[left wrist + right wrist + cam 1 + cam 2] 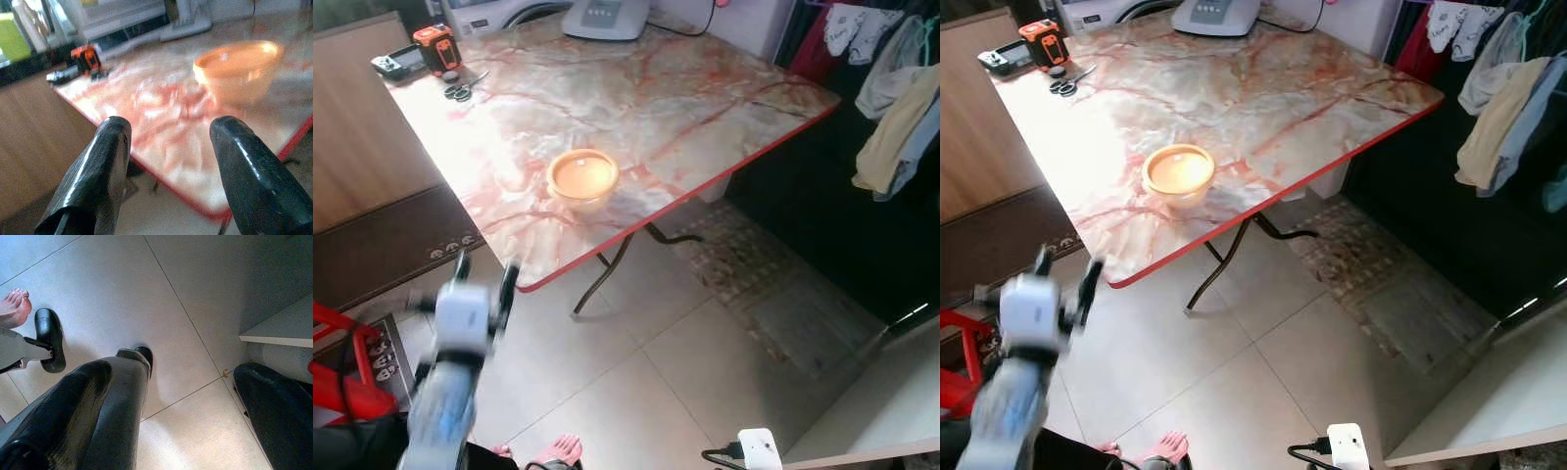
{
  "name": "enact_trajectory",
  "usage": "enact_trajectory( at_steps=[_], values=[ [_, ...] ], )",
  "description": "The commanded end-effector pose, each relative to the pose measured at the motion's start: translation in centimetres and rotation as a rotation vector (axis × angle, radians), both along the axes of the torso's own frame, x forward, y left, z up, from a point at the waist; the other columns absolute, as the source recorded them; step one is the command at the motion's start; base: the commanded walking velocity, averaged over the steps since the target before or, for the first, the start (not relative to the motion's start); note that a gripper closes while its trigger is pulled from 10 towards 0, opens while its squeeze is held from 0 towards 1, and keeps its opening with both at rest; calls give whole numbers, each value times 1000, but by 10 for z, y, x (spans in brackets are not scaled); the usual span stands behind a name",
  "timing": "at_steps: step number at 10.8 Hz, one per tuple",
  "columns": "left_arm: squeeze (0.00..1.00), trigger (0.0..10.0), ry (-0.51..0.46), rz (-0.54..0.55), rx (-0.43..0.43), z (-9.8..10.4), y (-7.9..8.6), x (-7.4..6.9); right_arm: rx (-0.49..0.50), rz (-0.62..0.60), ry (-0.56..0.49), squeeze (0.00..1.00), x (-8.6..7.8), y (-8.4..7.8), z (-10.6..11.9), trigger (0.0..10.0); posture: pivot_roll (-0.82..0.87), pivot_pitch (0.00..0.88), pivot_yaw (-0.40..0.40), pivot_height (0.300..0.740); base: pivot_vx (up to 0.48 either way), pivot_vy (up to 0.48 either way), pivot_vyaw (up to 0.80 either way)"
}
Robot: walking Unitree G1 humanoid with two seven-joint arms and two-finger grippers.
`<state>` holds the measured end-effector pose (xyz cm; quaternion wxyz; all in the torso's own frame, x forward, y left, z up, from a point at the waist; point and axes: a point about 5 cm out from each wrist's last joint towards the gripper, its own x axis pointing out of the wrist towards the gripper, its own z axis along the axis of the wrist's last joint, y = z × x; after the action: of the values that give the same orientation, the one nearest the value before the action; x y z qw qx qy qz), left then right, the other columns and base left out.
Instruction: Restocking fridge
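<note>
Left wrist view: your left claw [171,171], fingers spread and empty, faces the bowl [239,68] near the table [724,117] edge; a nudge could topple it. Right claw [195,416] hangs open.

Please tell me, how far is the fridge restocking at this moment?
No fridge is in view, so nothing looks stocked. An orange bowl sits on the marble table near its front edge. The left pincer, open and empty, is raised before the table edge, pointing toward the bowl. The right pincer hangs open over the floor. Carrying the bowl would remain.
</note>
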<state>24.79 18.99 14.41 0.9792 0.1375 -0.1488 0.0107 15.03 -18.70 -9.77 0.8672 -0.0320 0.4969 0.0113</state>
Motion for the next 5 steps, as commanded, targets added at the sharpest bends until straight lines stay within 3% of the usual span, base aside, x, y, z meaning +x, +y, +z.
enact_trajectory(
  at_steps=[1, 3, 5],
  values=[
    [0, 10000, 8, 6, 3, 3, -1, 2, -1, -6, 53, 0, -14, -1, -5, 10000, -148, 162, -3, 740, 0, 0, 0],
    [0, 10000, 30, -18, -150, 11, -5, 23, -3, -14, 41, 0, -12, -1, -5, 10000, -144, 168, -14, 740, 0, 0, 0],
    [0, 10000, 18, -50, -192, 20, -14, 33, -1, -18, 33, 0, -11, -1, -4, 10000, -154, 169, -12, 740, 0, 0, 0]
  ],
)
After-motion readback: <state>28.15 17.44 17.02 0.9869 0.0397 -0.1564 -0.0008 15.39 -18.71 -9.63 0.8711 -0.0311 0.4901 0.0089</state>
